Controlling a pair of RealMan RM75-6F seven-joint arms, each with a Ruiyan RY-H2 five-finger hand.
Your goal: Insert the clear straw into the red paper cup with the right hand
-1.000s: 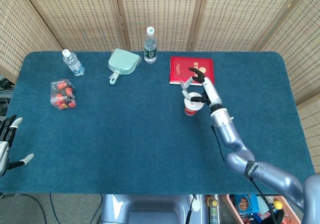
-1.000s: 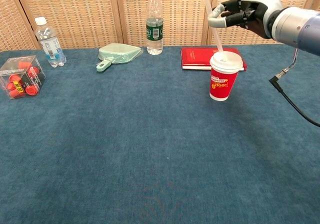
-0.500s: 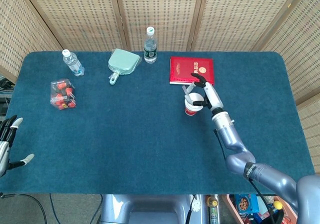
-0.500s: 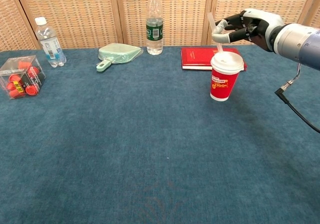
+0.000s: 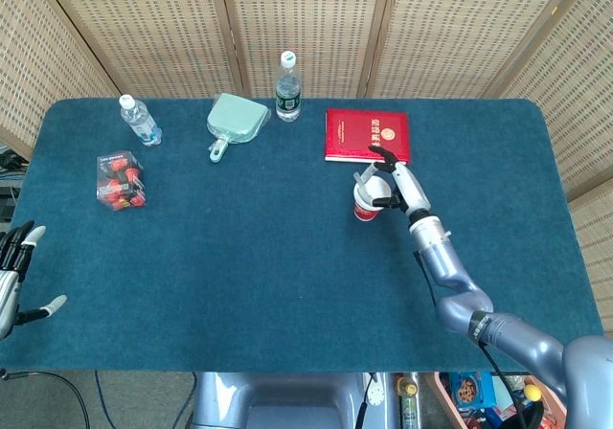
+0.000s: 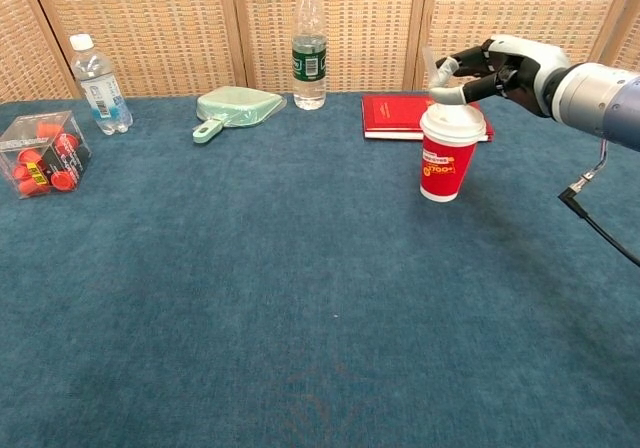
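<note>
The red paper cup (image 5: 364, 206) (image 6: 444, 166) with a white lid stands upright right of the table's centre, just in front of a red book. A clear straw (image 6: 431, 70) stands tilted in its lid, with only a short top part showing. My right hand (image 5: 391, 175) (image 6: 498, 66) hovers low over the lid and pinches the straw between thumb and a finger. My left hand (image 5: 13, 274) hovers over the table's left front edge, fingers spread and holding nothing; the chest view does not show it.
A red book (image 5: 367, 133) (image 6: 397, 112) lies behind the cup. Along the back stand a green-labelled bottle (image 5: 287, 86) (image 6: 309, 44), a mint-green scoop (image 5: 236, 120) (image 6: 236, 107) and a small water bottle (image 5: 140, 120) (image 6: 96, 70). A clear box of red items (image 5: 120, 179) (image 6: 40, 153) sits at the left.
My right hand has come down toward the lid, and the straw has sunk deeper into the cup. The left hand has barely moved.
</note>
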